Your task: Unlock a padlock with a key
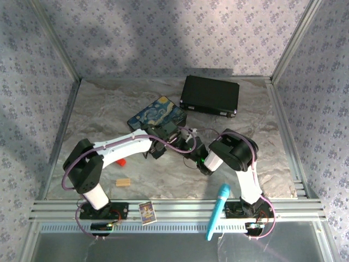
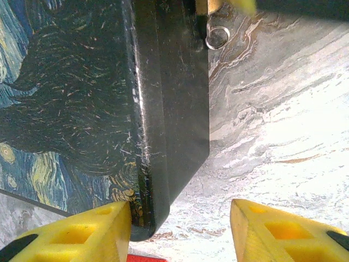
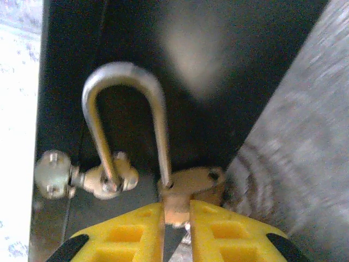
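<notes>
Right wrist view: right gripper [image 3: 175,212] clamps the padlock [image 3: 192,186] by its edge, left gripper [image 2: 177,212], out of this view, stands half open; that shallow hold could slip

My right gripper [image 3: 176,214] pinches the small brass padlock [image 3: 192,184] just beside the side wall of the painted rectangular tin [image 1: 156,112]. One corner of that tin sits between the fingers of my left gripper [image 2: 179,219]. A flat black case [image 1: 210,94] lies behind and to the right of the tin on the marbled tabletop [image 1: 109,109].

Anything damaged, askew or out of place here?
The painted tin shows fine pale scratches along its dark edge. A blue microphone lies across the front rail, not on the marbled table.
</notes>
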